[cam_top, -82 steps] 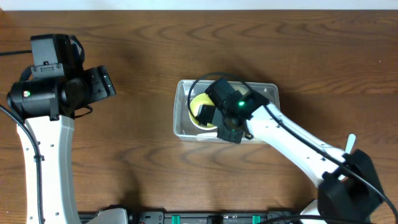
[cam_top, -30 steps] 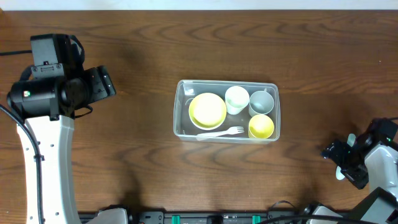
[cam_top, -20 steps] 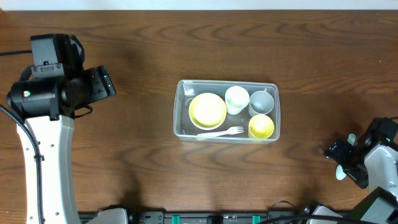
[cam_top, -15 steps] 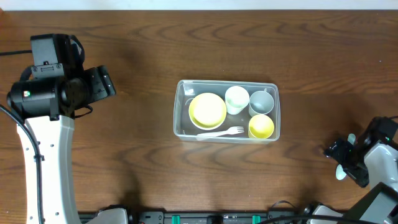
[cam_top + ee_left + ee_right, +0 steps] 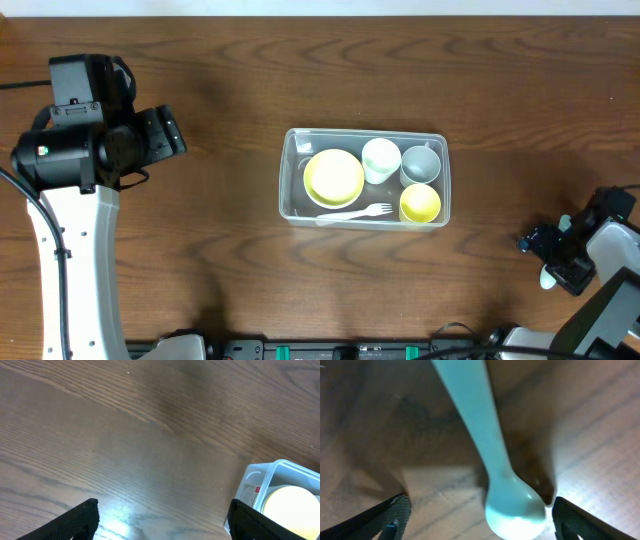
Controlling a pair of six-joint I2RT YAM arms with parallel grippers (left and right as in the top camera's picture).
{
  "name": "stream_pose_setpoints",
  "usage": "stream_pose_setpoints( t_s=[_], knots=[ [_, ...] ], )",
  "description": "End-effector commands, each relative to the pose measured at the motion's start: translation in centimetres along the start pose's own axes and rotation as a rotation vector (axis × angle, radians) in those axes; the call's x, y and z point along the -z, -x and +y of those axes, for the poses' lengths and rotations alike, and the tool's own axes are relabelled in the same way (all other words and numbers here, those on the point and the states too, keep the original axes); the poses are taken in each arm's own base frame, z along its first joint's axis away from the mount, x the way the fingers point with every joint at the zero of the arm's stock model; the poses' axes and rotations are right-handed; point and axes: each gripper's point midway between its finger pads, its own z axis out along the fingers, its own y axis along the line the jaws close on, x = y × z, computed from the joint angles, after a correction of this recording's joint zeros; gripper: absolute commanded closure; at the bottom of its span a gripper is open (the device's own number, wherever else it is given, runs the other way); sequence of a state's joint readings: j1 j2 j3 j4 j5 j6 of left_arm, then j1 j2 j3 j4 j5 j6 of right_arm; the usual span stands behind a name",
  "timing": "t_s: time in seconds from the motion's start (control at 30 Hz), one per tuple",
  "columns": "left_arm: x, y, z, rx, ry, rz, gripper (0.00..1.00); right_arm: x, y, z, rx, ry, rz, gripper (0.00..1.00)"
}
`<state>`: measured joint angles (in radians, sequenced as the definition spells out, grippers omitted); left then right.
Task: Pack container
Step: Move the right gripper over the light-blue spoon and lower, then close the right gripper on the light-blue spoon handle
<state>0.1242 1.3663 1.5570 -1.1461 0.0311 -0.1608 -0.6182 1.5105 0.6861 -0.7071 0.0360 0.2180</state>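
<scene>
The clear container [image 5: 285,190] sits mid-table and holds a yellow bowl [image 5: 333,177], a white cup [image 5: 380,159], a grey cup [image 5: 420,163], a yellow cup [image 5: 420,204] and a white fork [image 5: 357,212]. Its corner shows at the right of the left wrist view [image 5: 260,472]. My right gripper [image 5: 556,262] hovers low at the front right, open, over a pale blue spoon [image 5: 546,281]. In the right wrist view the spoon [image 5: 485,450] lies on the wood between the spread fingers, touching neither, with my gripper [image 5: 480,520] straddling its bowl end. My left gripper [image 5: 172,135] is open and empty at the far left.
Brown wooden table [image 5: 220,250]. The left arm's white link [image 5: 75,270] runs along the left edge. The right arm's base [image 5: 610,300] sits at the front right corner, close to the table edge.
The right arm has left the container, where it put the white fork, and swung to the front right over the spoon. Over the last second it barely shifts. The left arm is still.
</scene>
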Motion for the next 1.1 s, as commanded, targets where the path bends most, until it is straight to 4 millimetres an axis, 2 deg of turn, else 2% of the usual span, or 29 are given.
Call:
stream_pose_setpoints(
  t_s=[0.0, 0.17, 0.3, 0.43, 0.8, 0.97, 1.07],
  knots=[
    [-0.3, -0.1, 0.1, 0.014, -0.002, 0.012, 0.18, -1.6, -1.5, 0.0, 0.016, 0.003, 0.075, 0.11],
    [-0.3, -0.1, 0.1, 0.014, -0.002, 0.011, 0.18, -1.8, -1.7, -0.1, 0.017, 0.000, 0.089, 0.18],
    [-0.3, -0.1, 0.1, 0.014, -0.002, 0.011, 0.18, -1.8, -1.7, 0.0, 0.017, 0.000, 0.089, 0.30],
    [-0.3, -0.1, 0.1, 0.014, -0.002, 0.011, 0.18, -1.8, -1.9, -0.1, 0.017, -0.001, 0.095, 0.39],
    [-0.3, 0.0, 0.0, 0.014, -0.003, 0.007, 0.18, -1.6, -3.0, -0.3, 0.018, -0.012, 0.143, 0.37],
    [-0.3, 0.0, 0.0, 0.013, -0.003, 0.008, 0.18, -1.6, -3.4, -0.4, 0.018, -0.015, 0.158, 0.41],
    [-0.3, 0.0, 0.0, 0.014, -0.003, 0.008, 0.18, -1.6, -3.5, -0.4, 0.018, -0.016, 0.160, 0.50]
  ],
)
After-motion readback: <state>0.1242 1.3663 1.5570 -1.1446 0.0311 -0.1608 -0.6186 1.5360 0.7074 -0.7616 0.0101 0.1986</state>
